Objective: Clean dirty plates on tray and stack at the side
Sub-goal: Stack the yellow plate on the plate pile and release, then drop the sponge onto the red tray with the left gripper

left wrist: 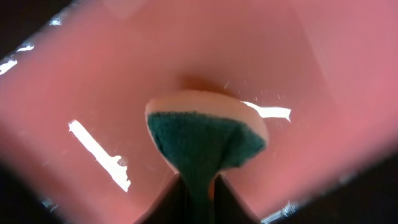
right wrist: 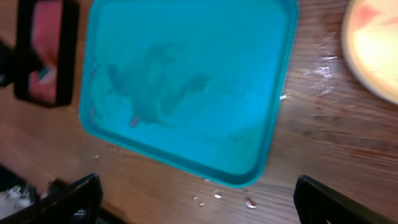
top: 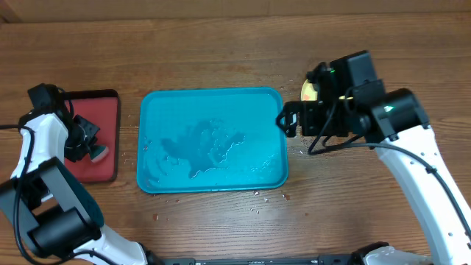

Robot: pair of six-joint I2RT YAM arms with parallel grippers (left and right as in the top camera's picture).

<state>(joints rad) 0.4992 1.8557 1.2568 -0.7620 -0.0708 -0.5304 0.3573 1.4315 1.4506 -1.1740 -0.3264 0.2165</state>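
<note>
From overhead I see the teal tray (top: 276,96) lying in the middle of the table (top: 221,44), no plates on it, only a wet film (top: 206,147) spread over its floor. The right gripper (top: 289,120) hangs just off the tray's right rim. Behind that arm a sliver of the yellow-green plate (top: 309,91) shows on the table, beside the tray and apart from it; I can't tell whether other plates sit under it. On the left, the left gripper (top: 92,149) is over the red tray (top: 103,110). A few small flecks (top: 257,207) dot the wood in front of the teal tray. On the left wrist camera the sponge (left wrist: 202,140), green scouring face towards me with a cream layer behind, is pinched at its narrow end between the two dark fingers (left wrist: 163,208), with glossy red tray floor (left wrist: 93,81) below it. On the right wrist camera the fingers (right wrist: 74,196) stand wide apart at the bottom corners with nothing between them. The teal tray (right wrist: 273,143) fills most of the view, the yellow-green plate (right wrist: 376,50) sits on the wood at upper right with a faint reddish mark, and the dark-rimmed red tray (right wrist: 46,53) is at upper left.
</note>
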